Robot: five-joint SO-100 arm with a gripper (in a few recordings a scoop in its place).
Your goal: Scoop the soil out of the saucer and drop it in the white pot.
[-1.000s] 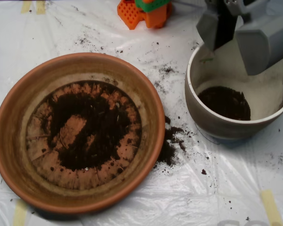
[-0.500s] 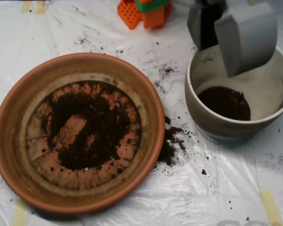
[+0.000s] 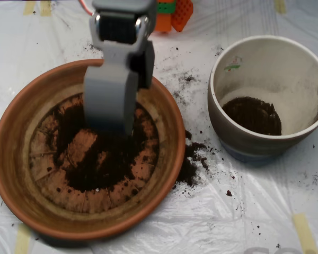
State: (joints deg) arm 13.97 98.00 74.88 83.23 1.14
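Note:
The terracotta saucer (image 3: 21, 174) lies at the left, and dark soil (image 3: 103, 164) is spread over its ridged base, with a bare patch near the middle. My grey scoop (image 3: 114, 123) hangs over the saucer's upper middle. Its lower edge is at the soil, and I cannot see whether it touches. The white pot (image 3: 238, 140) stands at the right, apart from the scoop. A dark mound of soil (image 3: 253, 115) lies in the pot's bottom, and a small green mark (image 3: 232, 67) sits near its rim.
Spilled soil (image 3: 192, 161) lies on the white plastic sheet (image 3: 222, 222) between the saucer and the pot, with crumbs scattered further up. Orange and green plastic parts (image 3: 172, 13) sit at the top edge. Yellow tape strips (image 3: 303, 227) hold down the sheet.
The scoop has swung left from above the white pot to over the saucer and come down towards the soil. The pot's inside is now fully in view.

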